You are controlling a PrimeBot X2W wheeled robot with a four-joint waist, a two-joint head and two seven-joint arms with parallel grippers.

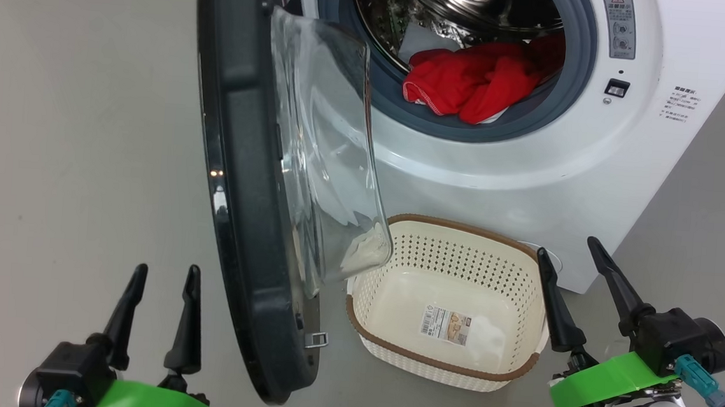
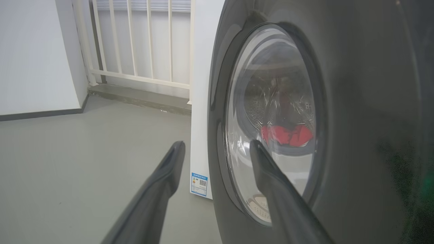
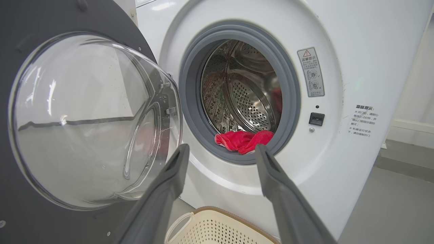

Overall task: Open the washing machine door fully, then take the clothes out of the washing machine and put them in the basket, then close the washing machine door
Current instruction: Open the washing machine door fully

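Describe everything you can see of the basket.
The basket is rectangular cream plastic with perforated walls and a brown woven-look rim. A white side handle shows in the right wrist view. A paper label lies on its bottom; otherwise it is empty. It stands upright on the grey floor before the washing machine, below the drum opening. The washing machine door hangs open, its glass bowl overlapping the basket's left corner in the head view; contact cannot be told.
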